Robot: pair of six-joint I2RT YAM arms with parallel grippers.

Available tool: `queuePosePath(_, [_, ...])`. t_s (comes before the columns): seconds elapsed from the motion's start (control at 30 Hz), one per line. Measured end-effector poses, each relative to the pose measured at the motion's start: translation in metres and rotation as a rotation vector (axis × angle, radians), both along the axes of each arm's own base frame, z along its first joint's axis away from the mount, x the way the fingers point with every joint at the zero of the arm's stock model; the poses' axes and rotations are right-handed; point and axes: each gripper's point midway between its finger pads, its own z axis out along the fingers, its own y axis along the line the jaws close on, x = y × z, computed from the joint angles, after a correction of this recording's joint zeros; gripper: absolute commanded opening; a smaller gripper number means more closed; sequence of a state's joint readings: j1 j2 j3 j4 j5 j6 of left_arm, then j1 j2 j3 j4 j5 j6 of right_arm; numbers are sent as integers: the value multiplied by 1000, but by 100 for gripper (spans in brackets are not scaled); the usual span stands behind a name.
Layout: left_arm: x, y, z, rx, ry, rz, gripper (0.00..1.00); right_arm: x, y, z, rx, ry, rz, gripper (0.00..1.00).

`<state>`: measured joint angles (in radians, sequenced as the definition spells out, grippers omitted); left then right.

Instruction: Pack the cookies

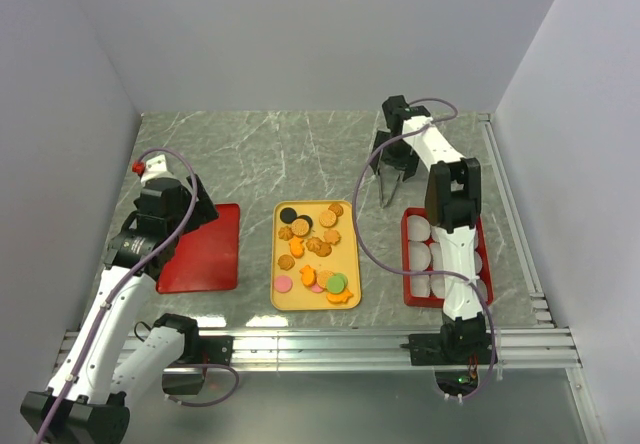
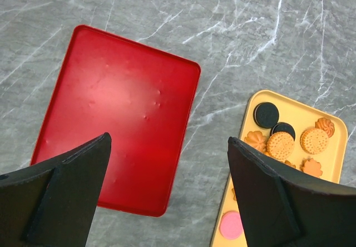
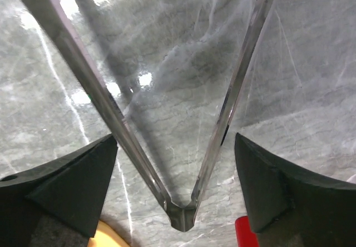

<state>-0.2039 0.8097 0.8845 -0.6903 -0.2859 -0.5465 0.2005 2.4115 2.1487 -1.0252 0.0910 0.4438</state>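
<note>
Nearest, the cookies (image 1: 312, 249) lie loose on the yellow tray (image 1: 348, 264) at the centre. A flat red tray (image 1: 215, 254) sits to its left and a red cup tray (image 1: 408, 264) of white paper cups (image 1: 420, 256) to its right, likely where the cookies get packed. The left gripper (image 2: 168, 138) hovers spread wide and empty over the flat red tray, probably waiting. Farther back on the right, the right gripper (image 3: 175, 137) sits open around metal tongs (image 3: 101, 102) with their splayed arms, apparently a tool for lifting such small flat pieces.
</note>
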Motion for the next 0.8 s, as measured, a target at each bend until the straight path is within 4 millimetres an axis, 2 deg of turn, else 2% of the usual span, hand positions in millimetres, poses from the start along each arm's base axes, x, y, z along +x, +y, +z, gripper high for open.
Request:
queuePosePath(0.3, [1,0,-1,-1,-4,2,91,-8,-1,-8,-12,41,-10,79])
queuePosePath(0.4, [1,0,-1,0,-5,2,91,-12,0,-10,-15,58,-11,74])
queuePosePath(0.63, [1,0,-1,-1,-9,1,91,-18,2,-15,-7,85,-19,54])
queuePosePath(0.8, [0,0,1,-3,-18,1,91,-19,3,-14,-3,84,-17,50])
